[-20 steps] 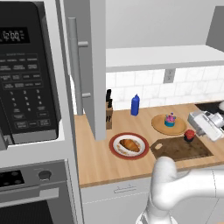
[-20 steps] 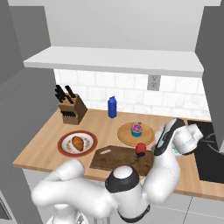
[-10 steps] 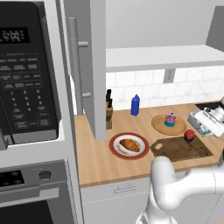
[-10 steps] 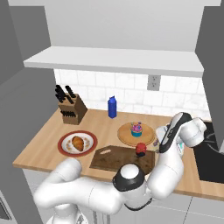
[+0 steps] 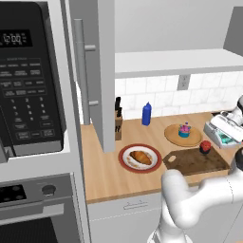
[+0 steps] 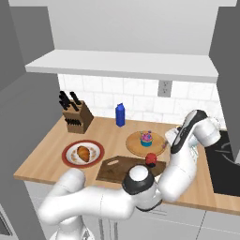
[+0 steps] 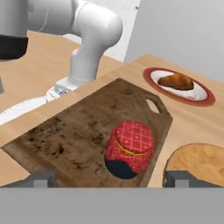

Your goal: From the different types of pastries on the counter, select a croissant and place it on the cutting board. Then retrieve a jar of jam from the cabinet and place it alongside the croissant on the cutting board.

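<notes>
The claw [image 7: 109, 178] is seen wide open above the cutting board [image 7: 74, 131], and nothing is held; its two fingertips [image 7: 41, 178] stand well apart on either side of the jar of jam [image 7: 129, 148]. The jar is placed upright on the board, close to the board's long edge, near the round wooden plate [image 7: 199, 162]. Most of the board beside the jar is free. The croissant [image 7: 176, 81] is found on the red-rimmed plate [image 7: 205, 98], apart from the board, just past its handle hole [image 7: 153, 105]. The cupcake [image 6: 146, 138] is seen on the round plate. Bare table [image 6: 44, 159] is left before the knife block [image 6: 75, 117].
</notes>
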Robot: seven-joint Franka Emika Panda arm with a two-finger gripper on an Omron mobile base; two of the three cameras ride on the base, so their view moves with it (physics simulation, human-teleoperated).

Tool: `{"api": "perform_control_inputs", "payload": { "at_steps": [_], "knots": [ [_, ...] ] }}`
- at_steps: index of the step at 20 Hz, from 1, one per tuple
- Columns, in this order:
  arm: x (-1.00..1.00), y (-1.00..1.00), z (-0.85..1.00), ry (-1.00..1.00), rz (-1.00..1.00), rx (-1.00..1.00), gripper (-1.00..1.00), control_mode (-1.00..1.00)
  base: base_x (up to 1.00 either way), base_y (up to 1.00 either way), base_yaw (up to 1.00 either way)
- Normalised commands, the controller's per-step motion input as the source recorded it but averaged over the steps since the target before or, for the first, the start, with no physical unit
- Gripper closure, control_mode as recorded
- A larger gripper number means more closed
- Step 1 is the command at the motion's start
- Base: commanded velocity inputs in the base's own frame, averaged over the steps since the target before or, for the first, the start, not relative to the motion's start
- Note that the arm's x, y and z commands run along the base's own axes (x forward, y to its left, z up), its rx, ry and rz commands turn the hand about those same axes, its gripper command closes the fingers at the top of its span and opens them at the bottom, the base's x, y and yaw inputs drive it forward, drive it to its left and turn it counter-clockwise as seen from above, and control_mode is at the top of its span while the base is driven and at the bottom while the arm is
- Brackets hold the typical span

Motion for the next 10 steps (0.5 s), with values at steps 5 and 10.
{"api": "perform_control_inputs", "payload": {
  "at_steps": [5,10],
  "knots": [
    [-0.15,0.83,0.49,-0.14,0.01,-0.06,-1.0,-1.0,0.0,0.0,0.0],
    [-0.66,0.15,0.34,-0.23,0.0,-0.12,-1.0,-1.0,0.0,0.0,0.0]
  ]
}}
